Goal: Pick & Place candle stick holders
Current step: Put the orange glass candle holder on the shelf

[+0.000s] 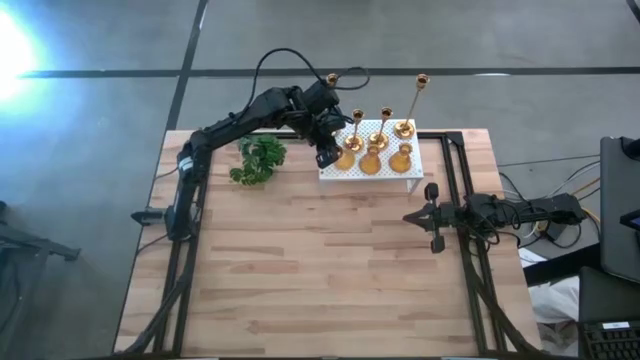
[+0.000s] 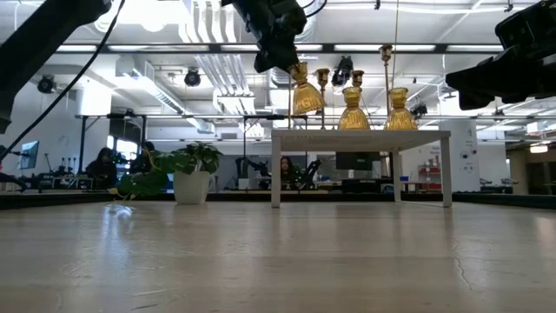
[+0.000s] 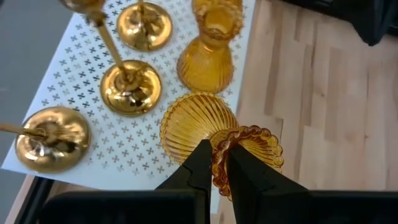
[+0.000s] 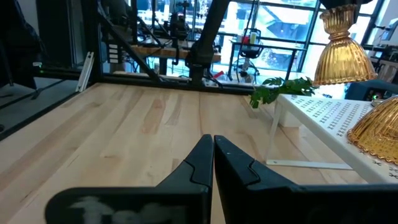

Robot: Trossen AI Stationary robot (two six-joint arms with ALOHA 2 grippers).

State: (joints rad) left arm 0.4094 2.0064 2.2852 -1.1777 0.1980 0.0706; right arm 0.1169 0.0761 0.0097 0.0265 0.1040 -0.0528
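Observation:
A white perforated stand [image 1: 338, 174] at the table's far side carries gold thin-stemmed candle stick holders [image 1: 386, 112] on round bases [image 3: 130, 87] and squat amber ribbed holders [image 1: 402, 155]. My left gripper [image 1: 334, 152] is at the stand's left end, shut on one squat ribbed holder [image 3: 196, 121]. In the low view that holder [image 2: 304, 91] hangs a little above the stand's top [image 2: 360, 136], higher than the other two squat ones [image 2: 352, 109]. My right gripper [image 1: 415, 215] is shut and empty over the table's right side, in front of the stand. My left gripper pinches the squat holder's scalloped top rim [image 3: 219, 163] between its two fingers; one finger [image 3: 245, 171] lies over the mouth side and the other outside. The fingers come slanting down from the table's far left. The holder hangs upright, lifted clear of the stand.
A green leafy plant [image 1: 258, 160] in a white pot [image 2: 191, 187] stands just left of the stand. Black frame rails [image 1: 462, 180] run along the table's sides. Bare wood [image 1: 320, 270] spreads across the near half of the table. People sit in the room behind.

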